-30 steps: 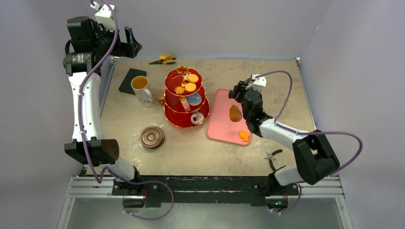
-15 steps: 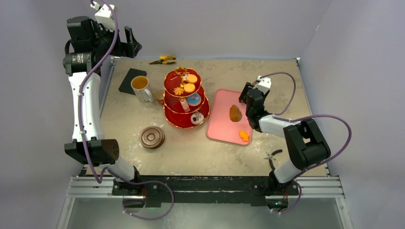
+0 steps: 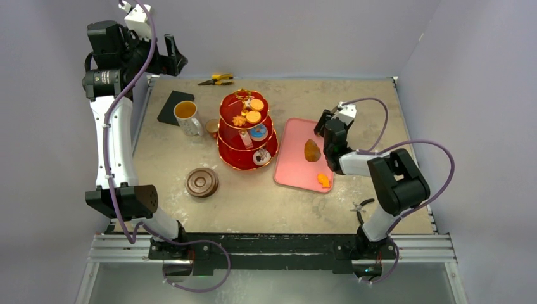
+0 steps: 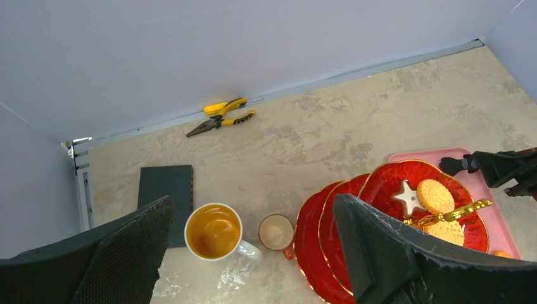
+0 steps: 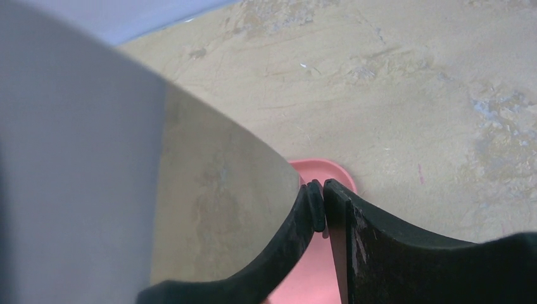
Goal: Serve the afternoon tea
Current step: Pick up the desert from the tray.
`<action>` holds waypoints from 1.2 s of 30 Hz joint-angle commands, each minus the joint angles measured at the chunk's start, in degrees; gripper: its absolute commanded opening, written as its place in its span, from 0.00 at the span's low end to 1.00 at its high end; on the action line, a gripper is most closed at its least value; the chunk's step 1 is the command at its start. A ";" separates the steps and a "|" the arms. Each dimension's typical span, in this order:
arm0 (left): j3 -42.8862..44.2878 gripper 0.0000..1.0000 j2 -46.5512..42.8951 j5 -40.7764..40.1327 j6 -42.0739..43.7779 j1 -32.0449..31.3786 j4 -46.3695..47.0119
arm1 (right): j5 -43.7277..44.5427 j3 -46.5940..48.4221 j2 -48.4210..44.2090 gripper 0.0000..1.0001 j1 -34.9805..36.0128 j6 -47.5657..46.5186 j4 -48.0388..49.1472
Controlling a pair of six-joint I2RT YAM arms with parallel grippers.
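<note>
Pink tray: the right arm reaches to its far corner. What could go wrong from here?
1. The right gripper is close to the brown pastry; a sideways sweep may knock it off the pink tray.
2. A pushed tray could hit the red stand close by and shake its loose biscuits.

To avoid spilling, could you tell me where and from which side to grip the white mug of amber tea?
Probably the rim wall away from the handle, from above: the white mug of amber tea stands upright and open, and its handle points toward the small copper cup, crowding that side.
</note>
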 commanded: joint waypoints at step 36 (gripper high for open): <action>1.73 0.96 -1.02 0.83 0.15 0.71 0.95 | -4.52 -3.93 -16.35 0.43 17.57 4.17 1.00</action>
